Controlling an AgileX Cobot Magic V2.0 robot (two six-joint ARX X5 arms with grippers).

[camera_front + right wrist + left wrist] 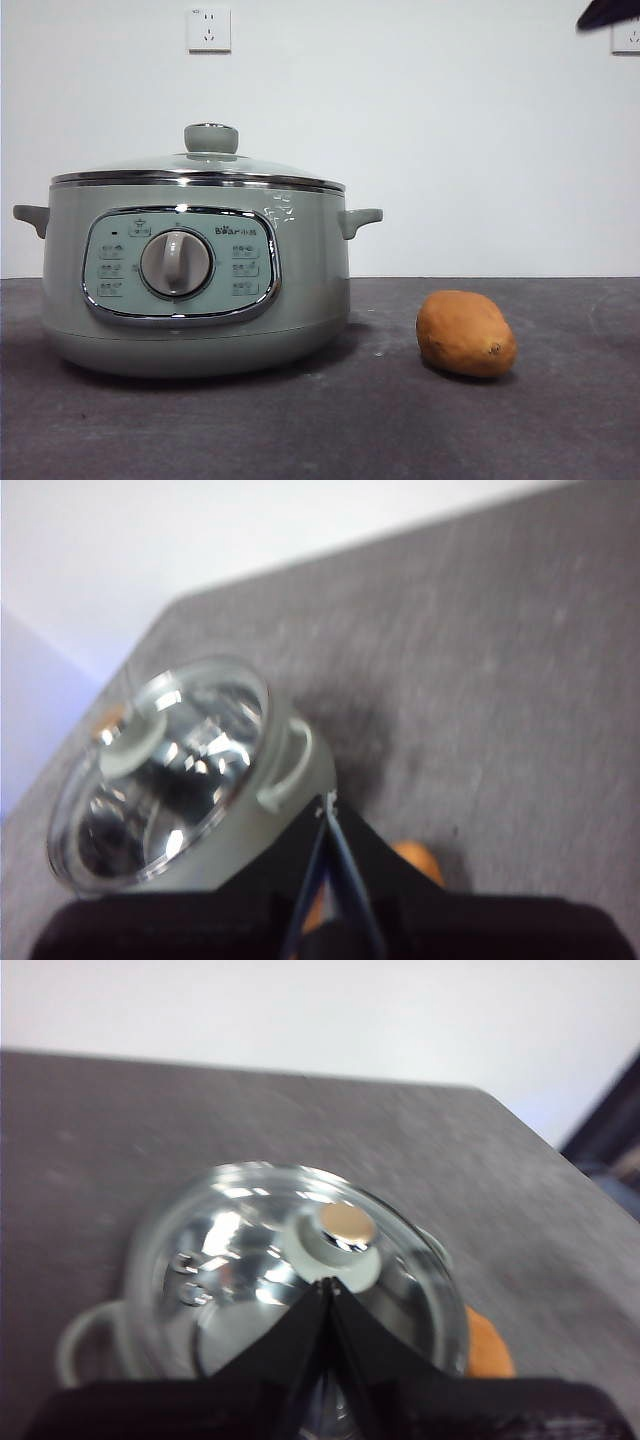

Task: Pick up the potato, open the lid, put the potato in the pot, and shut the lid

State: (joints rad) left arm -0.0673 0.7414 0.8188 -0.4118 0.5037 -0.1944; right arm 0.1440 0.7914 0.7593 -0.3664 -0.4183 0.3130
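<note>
Potato [466, 333] lies bare on the dark worktop [330, 420] at lower right of the front view, near the pot [195, 290] but apart from it, so nothing blocks a grasp from above. The lid [200, 168] sits square on the pot, knob up, not yet lifted. Left tool [331, 1282] hangs short of the lid, jaws pressed together and empty. Right tool [327, 802] hangs high, to the right of the potato; though blurred, its jaws also look closed on nothing. Neither is above its target yet.
</note>
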